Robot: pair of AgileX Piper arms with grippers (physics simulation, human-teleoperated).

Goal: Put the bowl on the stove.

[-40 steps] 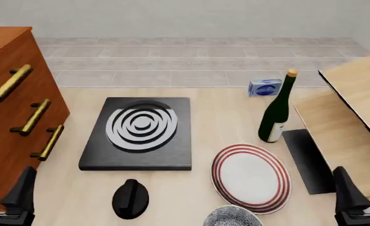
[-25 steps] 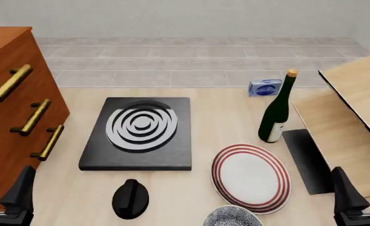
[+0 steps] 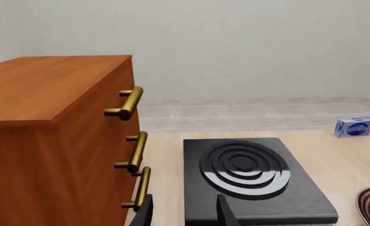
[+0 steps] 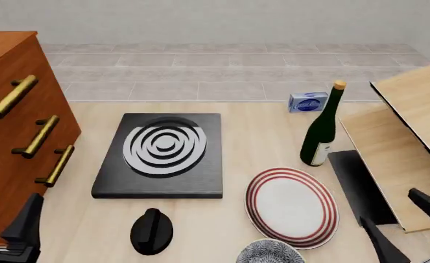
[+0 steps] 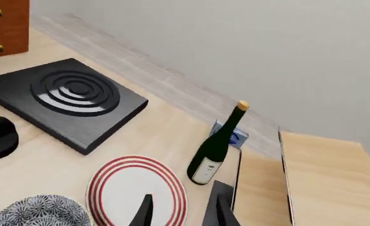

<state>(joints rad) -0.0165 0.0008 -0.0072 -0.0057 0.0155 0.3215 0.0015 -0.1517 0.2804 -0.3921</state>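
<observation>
The speckled grey-and-white bowl (image 4: 269, 252) sits at the table's near edge, half cut off in the front view, just in front of the plate. It also shows in the right wrist view (image 5: 37, 212). The black stove (image 4: 164, 153) with its ringed burner lies left of centre and has nothing on it; it shows too in the left wrist view (image 3: 248, 172) and the right wrist view (image 5: 65, 101). My left gripper (image 4: 4, 219) is open and empty at the near left by the dresser. My right gripper (image 4: 405, 224) is open and empty at the near right, to the right of the bowl.
A white plate with red rings (image 4: 293, 205) lies right of the stove. A black knob (image 4: 151, 230) sits in front of the stove. A green bottle (image 4: 322, 129) stands upright, with a blue box (image 4: 308, 102) behind it. A wooden dresser (image 4: 13, 131) stands at the left, wooden boards (image 4: 412, 126) at the right.
</observation>
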